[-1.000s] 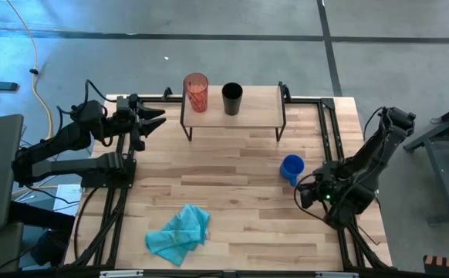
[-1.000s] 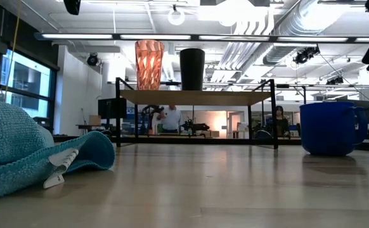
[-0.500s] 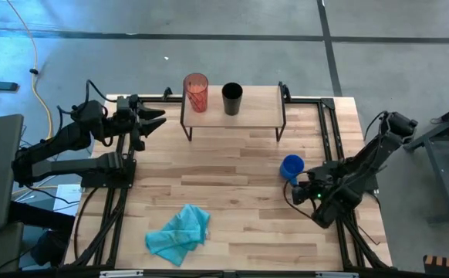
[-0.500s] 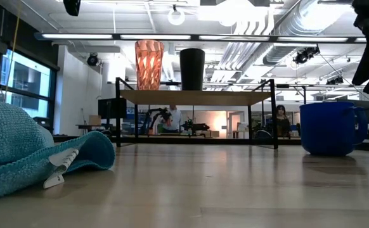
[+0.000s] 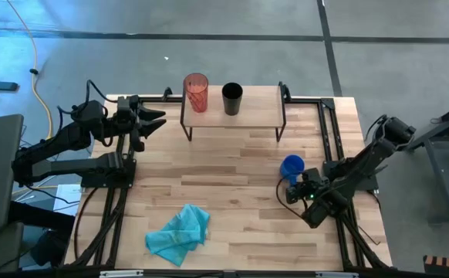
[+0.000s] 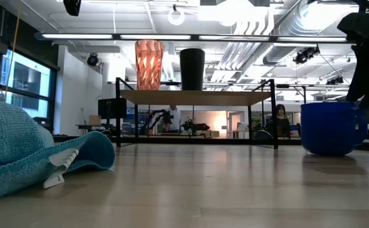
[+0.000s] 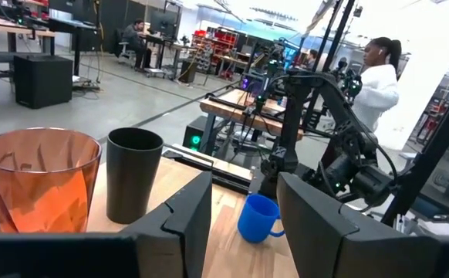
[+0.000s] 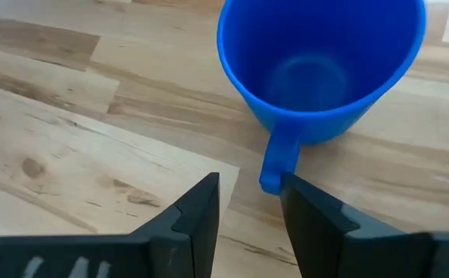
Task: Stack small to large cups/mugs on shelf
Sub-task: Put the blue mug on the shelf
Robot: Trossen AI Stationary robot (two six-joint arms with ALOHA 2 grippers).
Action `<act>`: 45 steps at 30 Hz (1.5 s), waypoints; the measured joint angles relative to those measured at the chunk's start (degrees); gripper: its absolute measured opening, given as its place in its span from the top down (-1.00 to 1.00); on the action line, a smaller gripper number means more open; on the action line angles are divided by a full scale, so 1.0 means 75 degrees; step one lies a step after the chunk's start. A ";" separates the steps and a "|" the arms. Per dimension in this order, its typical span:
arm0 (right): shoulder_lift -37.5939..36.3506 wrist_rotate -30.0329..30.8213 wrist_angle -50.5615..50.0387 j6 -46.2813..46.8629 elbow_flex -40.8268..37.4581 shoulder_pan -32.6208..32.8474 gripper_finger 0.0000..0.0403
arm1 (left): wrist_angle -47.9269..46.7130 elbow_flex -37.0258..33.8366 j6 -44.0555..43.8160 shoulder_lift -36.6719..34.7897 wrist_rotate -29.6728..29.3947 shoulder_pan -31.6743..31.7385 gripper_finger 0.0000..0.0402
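Note:
The blue mug stands upright on the tabletop's right part, its handle turned toward my right gripper. That gripper is open and low on the mug's near side; its fingers flank the handle's lower end with no contact that I can see. The red ribbed tumbler and the black cup stand side by side on the shelf at the far edge. My left gripper is open and waits left of the shelf, facing the tumbler and the black cup.
A crumpled teal cloth lies near the table's near-left edge and fills the left of the low view. Black frame rails run along the table's sides. Bare wood lies between the shelf, mug and cloth. People stand in the room beyond.
My right gripper has moved toward the table's left and down, closing in on the blue mug's handle from the near-right side; its arm now shows lower beside the mug in the low view. The mug and the cups on the shelf have stayed put.

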 joint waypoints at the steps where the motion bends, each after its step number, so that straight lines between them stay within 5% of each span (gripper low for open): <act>1: 0.0067 -0.0003 0.0028 0.0067 0.0000 0.0000 0.35 | -0.0006 0.0000 0.0013 0.0001 0.0000 0.0000 0.31; 20: 0.0226 -0.0418 0.0115 0.0094 0.0000 -0.0426 0.38 | -0.0052 0.0000 0.0286 0.0004 -0.0023 0.0002 0.31; 30: 0.0226 -0.0305 -0.0840 -0.0442 0.0754 -0.0437 0.96 | -0.0048 0.0000 0.0283 0.0004 -0.0023 0.0000 0.31; 37: 0.0226 -0.0002 -0.2251 -0.0318 0.1649 -0.0435 0.98 | -0.0047 0.0000 0.0228 0.0004 -0.0026 0.0001 0.31; 45: 0.0082 0.0321 -0.2084 0.0074 0.1955 -0.0434 0.63 | -0.0044 0.0000 0.0199 0.0004 -0.0026 0.0000 0.31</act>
